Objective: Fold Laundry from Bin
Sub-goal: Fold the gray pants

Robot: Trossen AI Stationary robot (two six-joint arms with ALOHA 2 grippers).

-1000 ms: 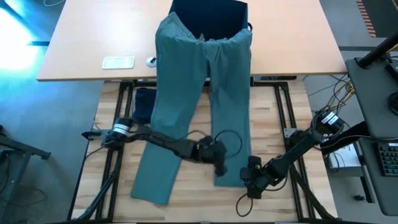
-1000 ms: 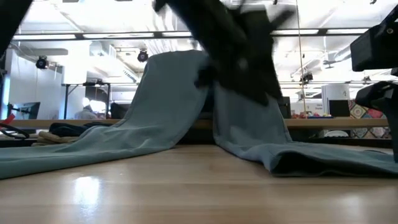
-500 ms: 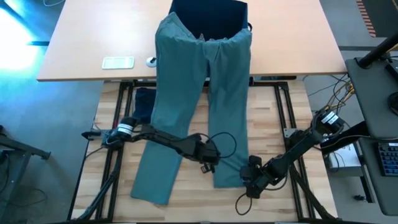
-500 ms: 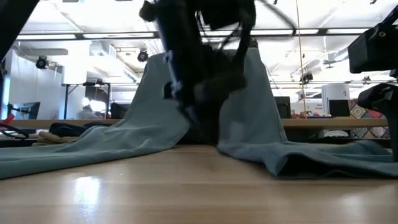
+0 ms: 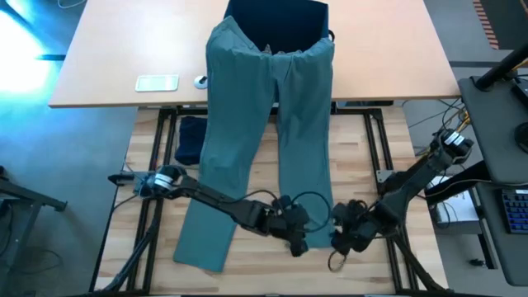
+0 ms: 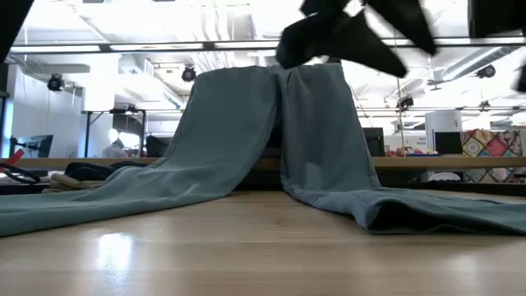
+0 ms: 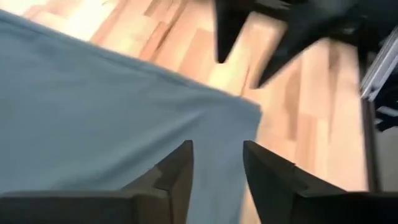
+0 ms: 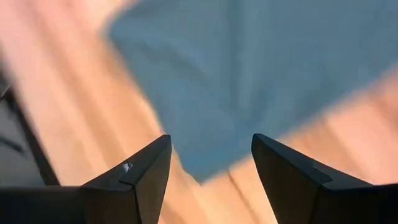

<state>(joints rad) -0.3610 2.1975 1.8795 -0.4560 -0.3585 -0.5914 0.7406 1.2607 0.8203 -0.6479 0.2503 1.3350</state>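
Across the surface the teal trousers lie flat, waist draped over the bin, both legs reaching the near edge. Left jaws and right jaws hover open over the right hem, holding nothing. Best to pinch each hem corner cleanly, through both layers, then lift together so the leg folds without wrinkling.

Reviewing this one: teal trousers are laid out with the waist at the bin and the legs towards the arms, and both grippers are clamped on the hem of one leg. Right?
Not quite: neither gripper is clamped on the hem. The left wrist view shows the left gripper open above the teal trousers, and the right wrist view shows the right gripper open over the leg end. The waist does lie at the bin, legs towards the arms.
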